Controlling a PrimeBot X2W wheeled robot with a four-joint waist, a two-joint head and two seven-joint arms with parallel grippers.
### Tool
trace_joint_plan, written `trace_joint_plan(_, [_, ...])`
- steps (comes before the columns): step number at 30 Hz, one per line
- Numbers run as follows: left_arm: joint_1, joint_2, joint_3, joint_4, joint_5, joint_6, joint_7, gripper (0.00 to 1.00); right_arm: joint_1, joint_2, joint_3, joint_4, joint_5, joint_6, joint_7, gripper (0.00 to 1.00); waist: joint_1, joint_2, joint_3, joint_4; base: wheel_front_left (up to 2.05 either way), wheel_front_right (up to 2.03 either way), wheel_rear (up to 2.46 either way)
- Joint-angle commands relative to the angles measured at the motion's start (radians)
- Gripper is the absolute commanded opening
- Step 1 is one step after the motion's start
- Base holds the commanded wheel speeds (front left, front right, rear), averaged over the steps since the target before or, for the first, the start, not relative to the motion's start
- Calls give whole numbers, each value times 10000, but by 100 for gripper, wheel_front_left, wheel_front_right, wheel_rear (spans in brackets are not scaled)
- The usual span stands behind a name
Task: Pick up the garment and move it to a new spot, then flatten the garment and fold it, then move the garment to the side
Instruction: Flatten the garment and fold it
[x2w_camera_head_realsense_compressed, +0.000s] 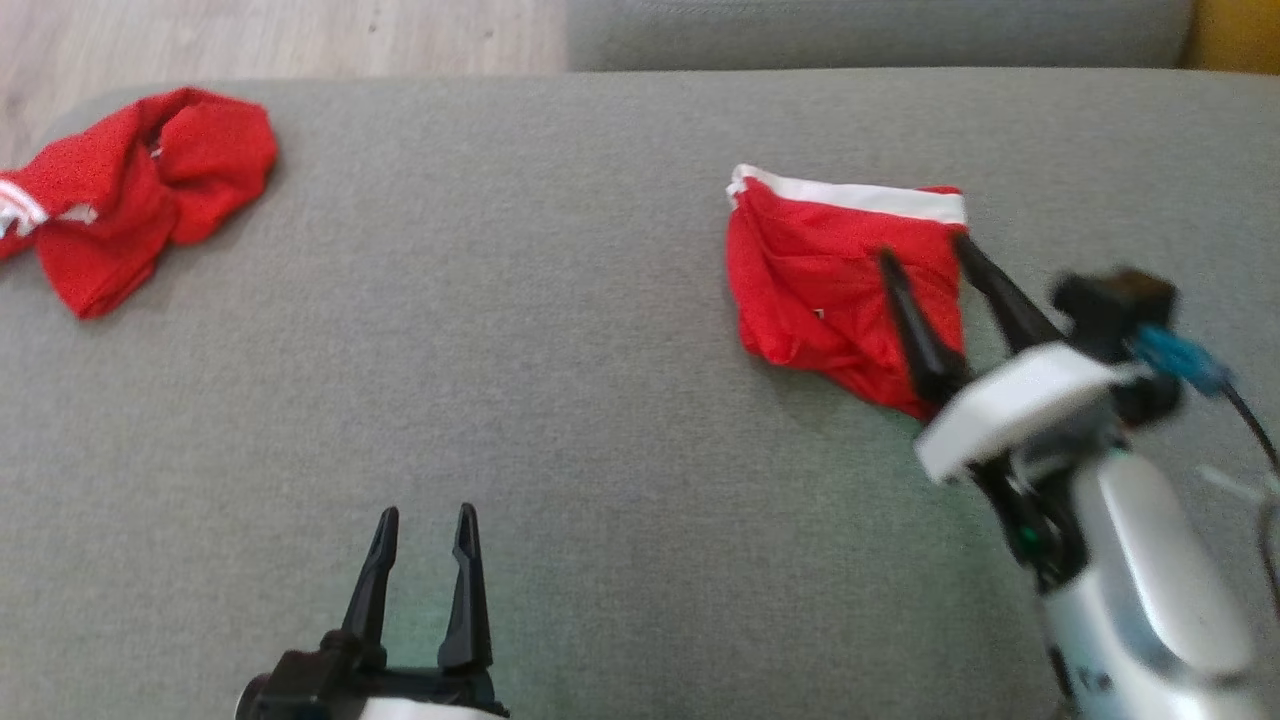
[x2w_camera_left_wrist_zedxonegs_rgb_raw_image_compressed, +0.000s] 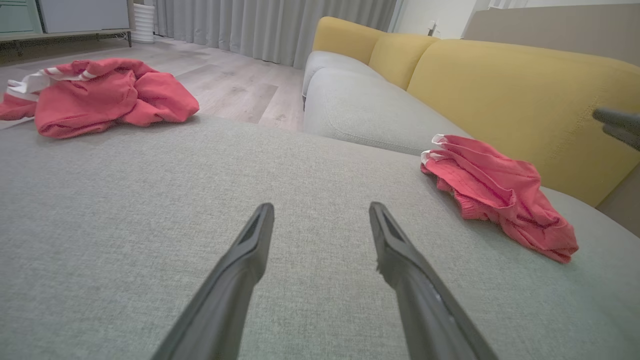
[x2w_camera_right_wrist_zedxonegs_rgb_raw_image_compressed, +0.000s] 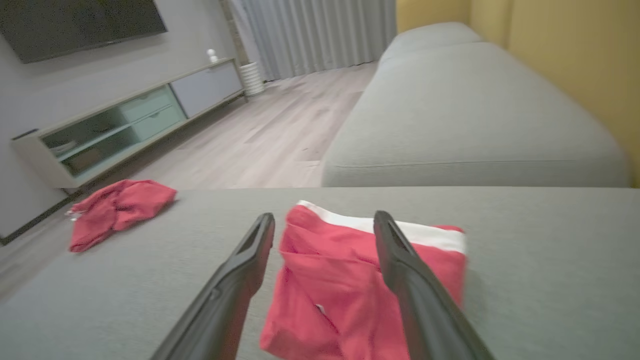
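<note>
Folded red garment with white band (x2w_camera_head_realsense_compressed: 820, 290) lies on the right side of the grey fabric sofa seat (x2w_camera_head_realsense_compressed: 560, 400). My right claw (x2w_camera_head_realsense_compressed: 923, 248) is spread above it and grips nothing; my left claw (x2w_camera_head_realsense_compressed: 427, 513) is wide and empty. Fold and side move look unfinished, I judge.

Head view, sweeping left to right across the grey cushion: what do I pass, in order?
crumpled red garment → left gripper → folded red garment with its white band on the far edge

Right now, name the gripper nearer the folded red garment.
Right. The right gripper hangs open over the folded red garment; the left gripper is open, well to its left.
</note>
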Motion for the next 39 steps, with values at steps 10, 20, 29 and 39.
trace_joint_plan(10, [-197, -41, 372, -519, 161, -98, -51, 100, 422, -258, -1456, -21, -1696, 75, -805, 0, 1, 0, 338, -74, 0, 0, 0])
trace_joint_plan(20, [-650, -41, 266, -385, 185, -168, -51, 100, -1758, -259, -929, 2871, -2030, 75, -947, 0, 1, 0, 1050, 368, 0, 0, 0])
trace_joint_plan(29, [-701, -41, 143, -340, 1, -35, -51, 100, -2347, -70, 262, 4597, -1920, 75, -1295, 0, 1, 0, 916, 660, 0, 0, 0])
trace_joint_plan(39, [-519, -41, 257, -354, -17, 24, -51, 100, -1792, 166, 2917, 4468, -1251, 75, -829, 0, 1, 0, 624, 588, 0, 0, 0])
